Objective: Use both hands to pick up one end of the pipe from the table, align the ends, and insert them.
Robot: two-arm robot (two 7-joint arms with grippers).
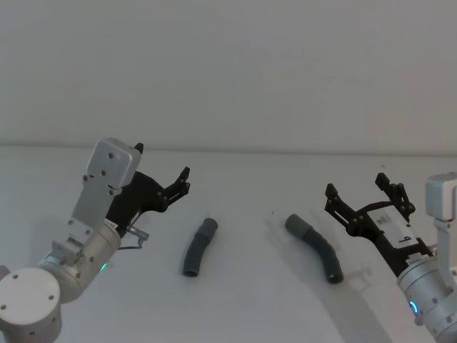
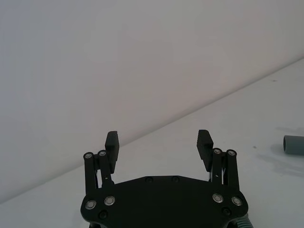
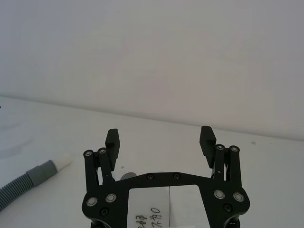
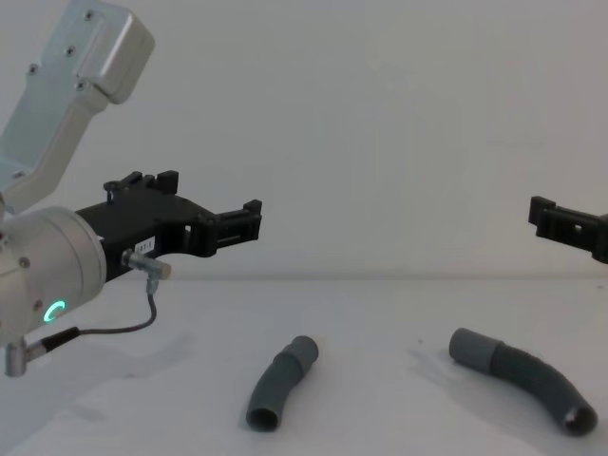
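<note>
L black plastic two-fingered gripper hovers above the table at 8 o'clock in head view, fingers spread, empty. R black gripper at 4 o'clock, likewise agape, holding nothing. Shorter dull grey curved tube lies on plain white matte table approx 7 o'clock; longer arched grey tube at 5, well apart.

A plain pale wall stands at the back — bare and matte, greyish-white. Its lower edge runs as a faint straight line, level across the head view. A tiny dark speck lies just below it — toward the right.
</note>
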